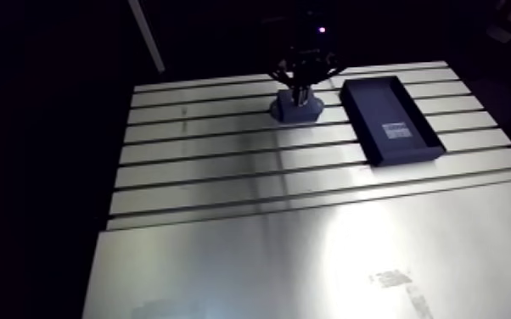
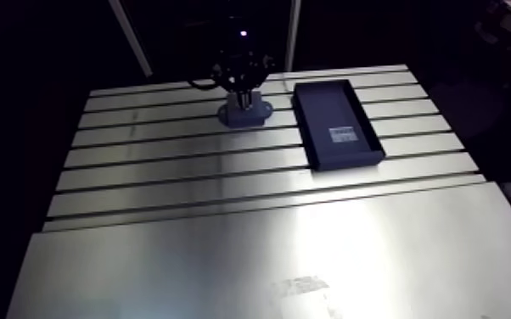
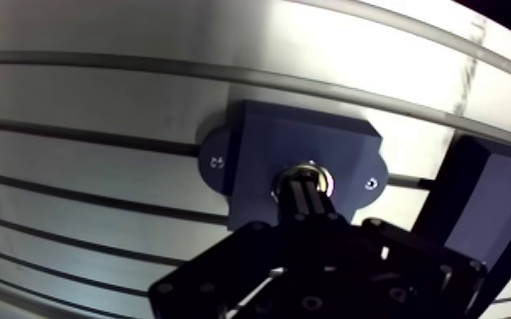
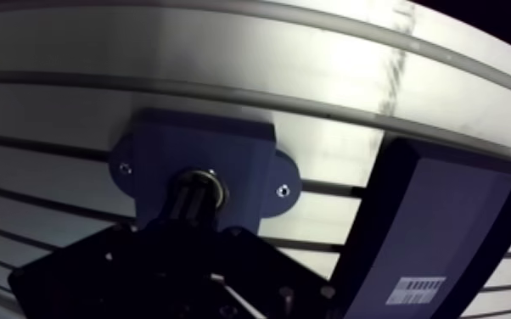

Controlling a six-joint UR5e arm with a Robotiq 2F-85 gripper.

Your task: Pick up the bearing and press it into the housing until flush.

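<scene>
A: How do the fingers stand?
B: Pressed together, tips down on the bearing, which sits in the housing; they hide its middle
A: Around it?
B: The housing rests on the slotted worktop, with a dark tray near it, not touching

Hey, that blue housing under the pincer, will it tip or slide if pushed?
The housing looks low, wide and flat-based, so tipping seems unlikely. It looks like a solid block, probably stiff. Whether its side ears are fastened to the table is unclear, so it might slide.
</scene>
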